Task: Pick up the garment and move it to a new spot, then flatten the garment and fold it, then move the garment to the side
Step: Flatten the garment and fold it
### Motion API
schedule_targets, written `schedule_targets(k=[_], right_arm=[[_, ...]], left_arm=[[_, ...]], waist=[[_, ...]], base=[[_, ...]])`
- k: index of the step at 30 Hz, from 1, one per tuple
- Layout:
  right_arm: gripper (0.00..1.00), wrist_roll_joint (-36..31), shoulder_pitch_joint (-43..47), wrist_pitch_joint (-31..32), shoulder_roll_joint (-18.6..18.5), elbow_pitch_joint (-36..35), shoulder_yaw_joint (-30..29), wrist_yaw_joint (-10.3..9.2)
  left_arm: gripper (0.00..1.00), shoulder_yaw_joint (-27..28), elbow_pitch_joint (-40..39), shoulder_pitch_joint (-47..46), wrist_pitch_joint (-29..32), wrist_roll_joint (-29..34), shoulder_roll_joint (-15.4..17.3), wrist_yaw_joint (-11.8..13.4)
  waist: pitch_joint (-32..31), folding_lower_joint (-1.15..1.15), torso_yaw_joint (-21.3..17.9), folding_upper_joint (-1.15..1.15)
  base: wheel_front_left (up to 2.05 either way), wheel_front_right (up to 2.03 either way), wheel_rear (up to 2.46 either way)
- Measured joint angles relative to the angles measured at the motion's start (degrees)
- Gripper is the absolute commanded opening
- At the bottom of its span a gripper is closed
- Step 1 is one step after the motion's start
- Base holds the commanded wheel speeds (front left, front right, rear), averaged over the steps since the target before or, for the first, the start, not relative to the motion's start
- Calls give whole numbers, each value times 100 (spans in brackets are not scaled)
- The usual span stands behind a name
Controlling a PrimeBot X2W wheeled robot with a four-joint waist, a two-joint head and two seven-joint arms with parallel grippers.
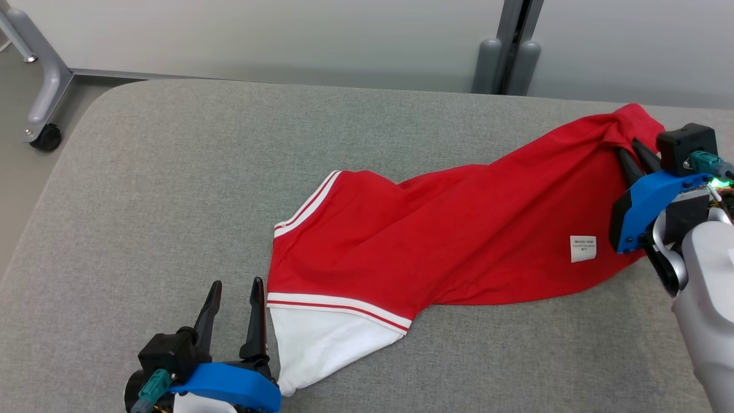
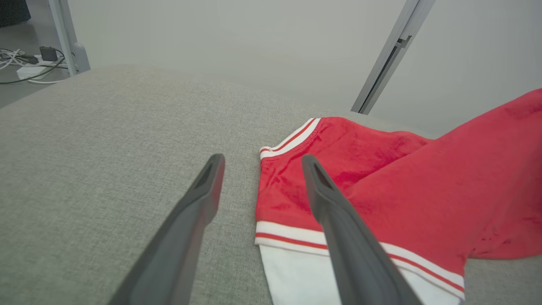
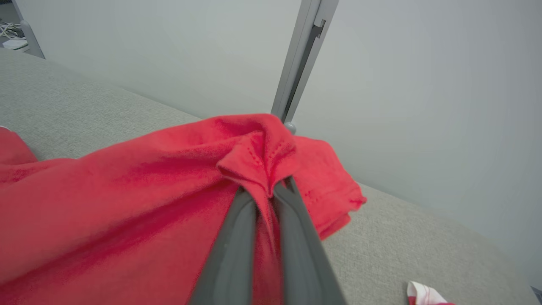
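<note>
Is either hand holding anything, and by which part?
The right hand pinches the red garment by a bunched fold at its right end; the left hand holds nothing.

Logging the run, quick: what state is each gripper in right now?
Left gripper: open, holding nothing.
Right gripper: shut on a bunched edge of the red garment with white striped trim.

Bright, even, soft light; faint shadows; wrist views wide-angle w/ blurred near fingers (image 2: 190, 228).

I see a lab-like test bay: pale partition panels (image 1: 287, 34) behind the grey padded table (image 1: 172, 201), with a castered frame (image 1: 45, 136) and floor cables (image 2: 23, 59) beside it.
</note>
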Motion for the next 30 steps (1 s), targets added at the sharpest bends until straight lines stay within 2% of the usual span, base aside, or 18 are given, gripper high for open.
schedule_targets(k=[2,3,4,5,10,16,23,30], right_arm=[[0,-62,-99,-44,48,197,-54,0],[26,-87,-116,-77,82,318,-109,0],[65,-133,-119,-140,111,434,-153,0],[100,-212,-119,-218,127,544,-203,0],[100,-430,-101,-732,354,913,-405,0],[100,-544,233,-1237,625,942,-292,0],[100,-352,982,-1245,844,761,-10,0],[100,-396,1049,-1143,875,826,163,0]], left_arm=[[100,1,15,1,0,2,-5,-8],[100,2,21,1,-1,9,-12,-16],[100,-1,32,1,-1,11,-19,-18],[100,-7,42,2,-5,16,-26,-21],[100,-24,78,27,-9,33,-44,-41],[100,-14,66,94,-10,51,-14,-24],[100,-29,14,172,-15,48,7,-15],[100,-62,-25,100,-5,48,42,-7]], waist=[[1,0,24,0],[0,0,31,0],[-3,0,34,0],[-8,0,36,0],[-42,0,-20,0],[-172,0,-227,0],[-176,-1,-470,0],[-21,-1,-481,0]], base=[[0,0,0],[0,0,0],[0,0,0],[0,0,0],[0,0,0],[0,0,0],[0,0,0],[0,0,0]])
